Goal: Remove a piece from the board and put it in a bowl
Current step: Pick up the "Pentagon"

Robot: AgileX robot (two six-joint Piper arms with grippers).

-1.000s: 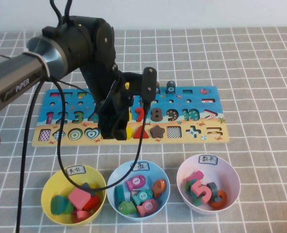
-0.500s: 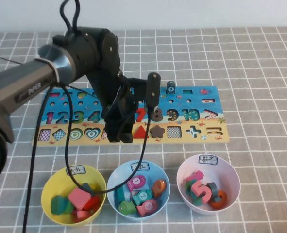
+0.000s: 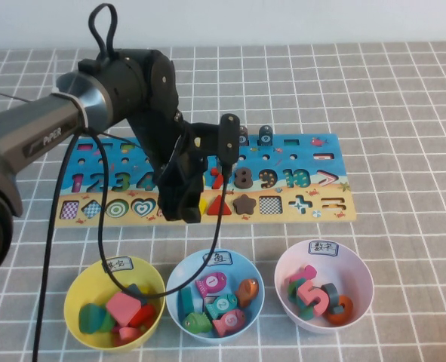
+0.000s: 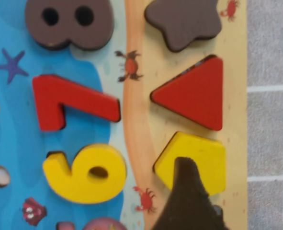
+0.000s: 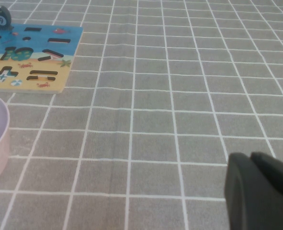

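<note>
The board [image 3: 313, 213] lies across the middle of the table. My left gripper [image 3: 183, 208] hangs low over its sandy strip, left of the red triangle [image 3: 219, 204]. In the left wrist view the piece [image 4: 204, 154], a flat yellow pentagon, sits in its cut-out beside that triangle [image 4: 194, 93]. One dark finger [image 4: 185, 178] reaches over the piece's edge, with no second finger beside it, so the jaws stand open and hold nothing. The yellow bowl [image 3: 71, 288] stands at the front left with several blocks inside. My right gripper [image 5: 250, 157] is shut and empty above bare tablecloth.
A light blue bowl [image 3: 175, 280] and a pink bowl [image 3: 281, 271], both holding pieces, stand in a row right of the yellow one. A yellow 6 [image 4: 84, 172], red 7 [image 4: 69, 100] and brown star [image 4: 182, 19] surround the pentagon. The left arm's cable [image 3: 102, 241] droops over the yellow bowl.
The left arm swung slightly right, then back left, sinking lower over the board's bottom row. The pentagon has not left its cut-out.
</note>
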